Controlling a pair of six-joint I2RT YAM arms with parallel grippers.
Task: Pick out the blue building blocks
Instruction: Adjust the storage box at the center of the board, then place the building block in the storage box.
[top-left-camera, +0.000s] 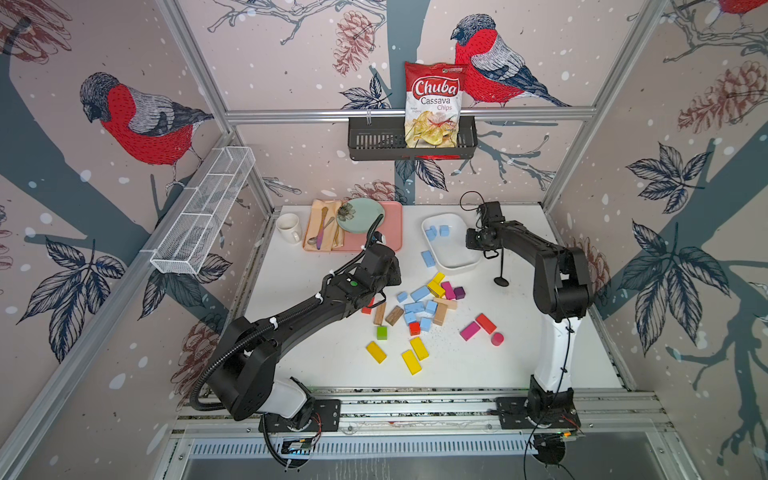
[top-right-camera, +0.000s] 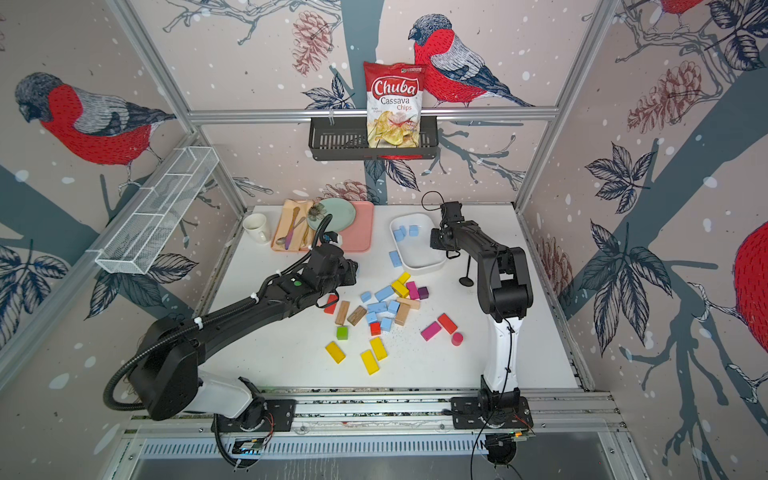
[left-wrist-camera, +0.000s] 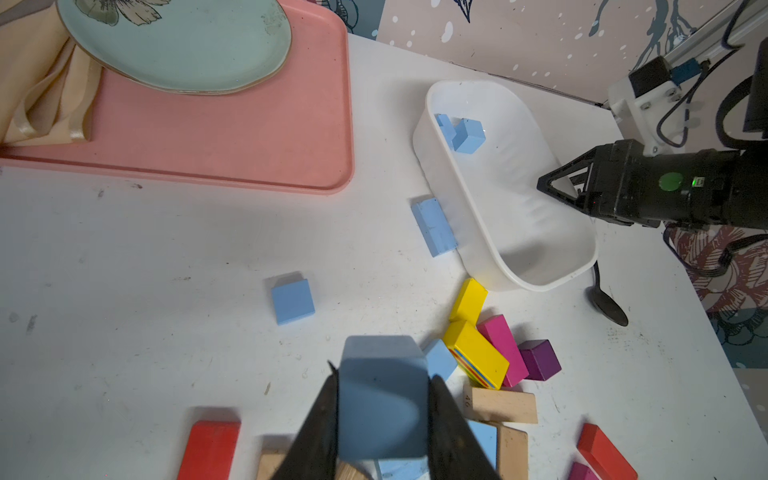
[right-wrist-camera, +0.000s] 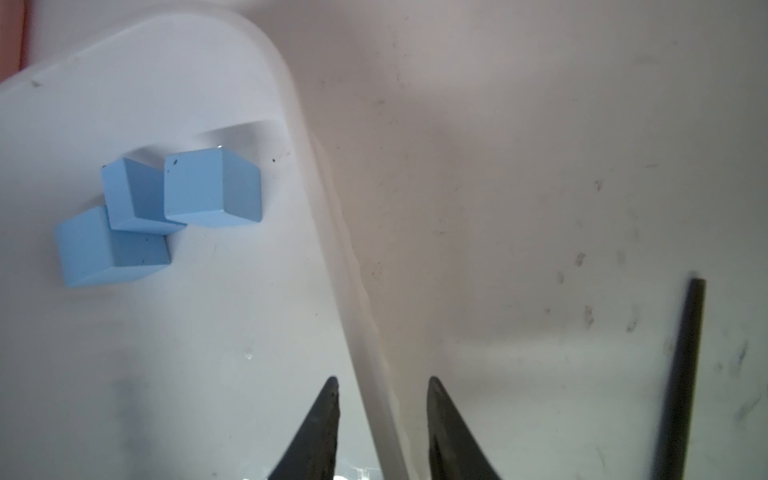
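In the left wrist view my left gripper (left-wrist-camera: 384, 374) is shut on a light blue block (left-wrist-camera: 382, 407), held above the heap of mixed blocks. Three blue blocks (right-wrist-camera: 212, 187) lie at the far end of the white tub (top-left-camera: 457, 266). A blue bar (top-left-camera: 427, 258) rests against the tub's left wall outside. Several blue blocks (top-left-camera: 419, 307) stay in the heap, and one blue cube (left-wrist-camera: 293, 301) sits apart. My right gripper (right-wrist-camera: 382, 380) stands at the tub's right rim with its jaws a narrow way apart. The rim runs between them and touches neither.
Yellow, red, magenta, purple, green and plain wooden blocks (top-left-camera: 440, 313) lie scattered around the heap. A black spoon (top-left-camera: 501, 270) lies right of the tub. At the back left stand a pink tray (top-left-camera: 392, 232), holding a green plate (top-left-camera: 359, 214), and a mug (top-left-camera: 289, 227).
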